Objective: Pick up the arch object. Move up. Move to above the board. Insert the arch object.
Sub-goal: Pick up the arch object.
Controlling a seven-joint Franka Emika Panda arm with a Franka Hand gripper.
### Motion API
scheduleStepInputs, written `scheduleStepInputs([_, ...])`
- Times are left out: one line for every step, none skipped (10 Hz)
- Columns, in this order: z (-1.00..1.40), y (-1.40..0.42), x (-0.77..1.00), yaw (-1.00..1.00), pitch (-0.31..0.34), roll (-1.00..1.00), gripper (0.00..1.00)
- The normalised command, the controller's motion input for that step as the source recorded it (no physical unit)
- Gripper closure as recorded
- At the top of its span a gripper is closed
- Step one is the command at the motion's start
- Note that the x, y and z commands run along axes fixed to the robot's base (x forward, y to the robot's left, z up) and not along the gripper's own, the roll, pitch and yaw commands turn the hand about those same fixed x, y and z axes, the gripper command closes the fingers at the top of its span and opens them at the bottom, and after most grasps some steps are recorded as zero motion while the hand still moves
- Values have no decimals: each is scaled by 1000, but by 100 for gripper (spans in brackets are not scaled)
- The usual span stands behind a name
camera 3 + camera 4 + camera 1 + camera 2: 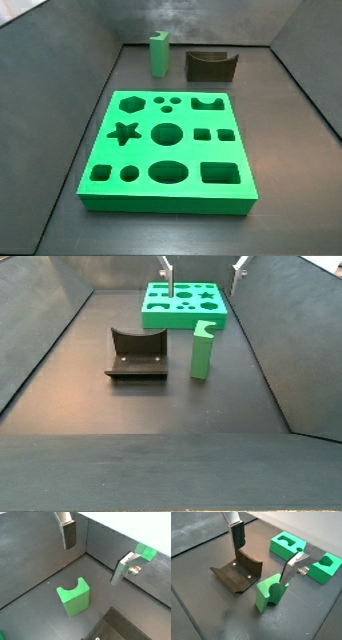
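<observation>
The arch object (159,52) is a narrow bright green block standing upright on the dark floor, notch end up. It shows in both wrist views (73,597) (270,592) and in a side view (202,349). My gripper (264,554) hangs above it, open and empty, with the block well below both fingers. It touches neither finger. The gripper also shows in a wrist view (97,552), and only its fingertips show in a side view (203,268). The board (144,150) lies flat on the floor with its shaped holes open, and its front wall (187,318) faces the block.
The dark fixture (210,65) with a curved notch stands beside the arch object (238,572) (136,353). Grey walls (33,557) enclose the floor on the sides. Parts of the board show behind one finger (286,544).
</observation>
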Motion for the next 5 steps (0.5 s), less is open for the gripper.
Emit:
scheduleStepInputs([-260,-143,0,-423,0,-40,0])
scheduleStepInputs([-509,-146,0,-831,0,-67,0])
scheduleStepInputs([-669,-126,-91,-791,0,-121,0])
scheduleStepInputs([-740,-71,0,-706,13,-147,0])
scheduleStepInputs([-817,-60,-123,-463,0,-147,0])
